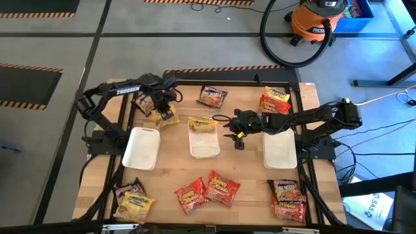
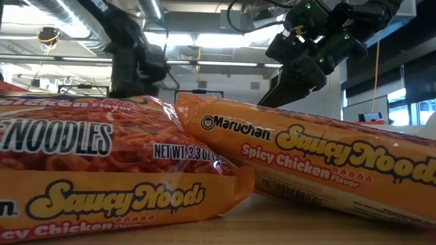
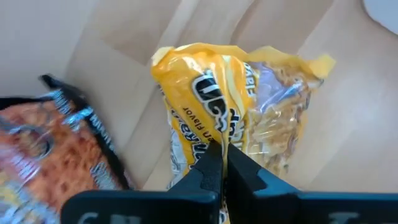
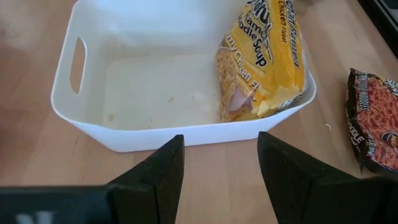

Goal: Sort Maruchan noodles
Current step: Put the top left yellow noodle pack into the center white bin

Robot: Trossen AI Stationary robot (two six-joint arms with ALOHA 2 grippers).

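Left wrist view: we clamp the left hand (image 3: 222,163) on a yellow packet (image 3: 239,102) for transfer. The right hand (image 4: 221,165), fingers apart, hovers beside the middle tray (image 4: 180,134), where another yellow packet (image 4: 264,59) leans, suggesting yellows collect here.

A yellow Maruchan packet (image 3: 236,106) hangs crumpled, pinched between the left gripper's (image 3: 222,163) closed fingers (image 3: 205,171). Another yellow packet (image 4: 264,59) leans tilted inside the middle white tray (image 4: 93,37), just ahead of the right gripper's (image 4: 221,165) spread fingers (image 4: 163,171).
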